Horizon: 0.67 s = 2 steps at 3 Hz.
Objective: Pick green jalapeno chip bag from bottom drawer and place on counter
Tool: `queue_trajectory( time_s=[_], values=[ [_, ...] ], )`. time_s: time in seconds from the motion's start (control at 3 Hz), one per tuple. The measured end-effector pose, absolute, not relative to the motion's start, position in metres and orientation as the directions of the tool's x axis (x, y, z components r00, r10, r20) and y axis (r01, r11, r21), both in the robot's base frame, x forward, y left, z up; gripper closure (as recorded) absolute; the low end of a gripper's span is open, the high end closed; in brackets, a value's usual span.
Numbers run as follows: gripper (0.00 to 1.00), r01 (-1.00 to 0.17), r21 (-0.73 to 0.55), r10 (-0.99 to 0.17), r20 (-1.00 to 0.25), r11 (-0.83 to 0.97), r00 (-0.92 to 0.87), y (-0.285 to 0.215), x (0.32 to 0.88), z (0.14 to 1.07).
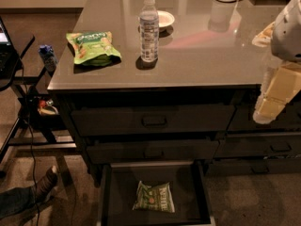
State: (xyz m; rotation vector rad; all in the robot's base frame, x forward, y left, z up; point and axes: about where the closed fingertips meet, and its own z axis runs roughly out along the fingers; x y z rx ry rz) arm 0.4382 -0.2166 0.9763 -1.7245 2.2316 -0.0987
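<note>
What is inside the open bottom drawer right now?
Only the green jalapeno chip bag, lying flat on the dark floor of the bottom drawer. The drawer's rear, under the cabinet, is hidden. The gripper hangs at the right, by the counter, outside the drawer.

claw [267,108] held off the right front edge of the counter [207,55], bottle [149,29] and snack bag [92,47] set on the counter to its left, jalapeno chip bag [154,197] laid in the bottom drawer [121,182] below-left of it
</note>
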Motion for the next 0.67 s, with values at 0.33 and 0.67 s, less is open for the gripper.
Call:
queue_trajectory(
  time_s=[0.33, 0.67],
  values=[
    [0.0, -0.931, -0.246, -0.953, -0.207, 0.27, -0.221, -0.217, 0.438, 0.976],
    [0.0, -0.931, -0.217, -0.945, -0.213, 0.293, -0.248, -0.212, 0.433, 0.944]
  ],
)
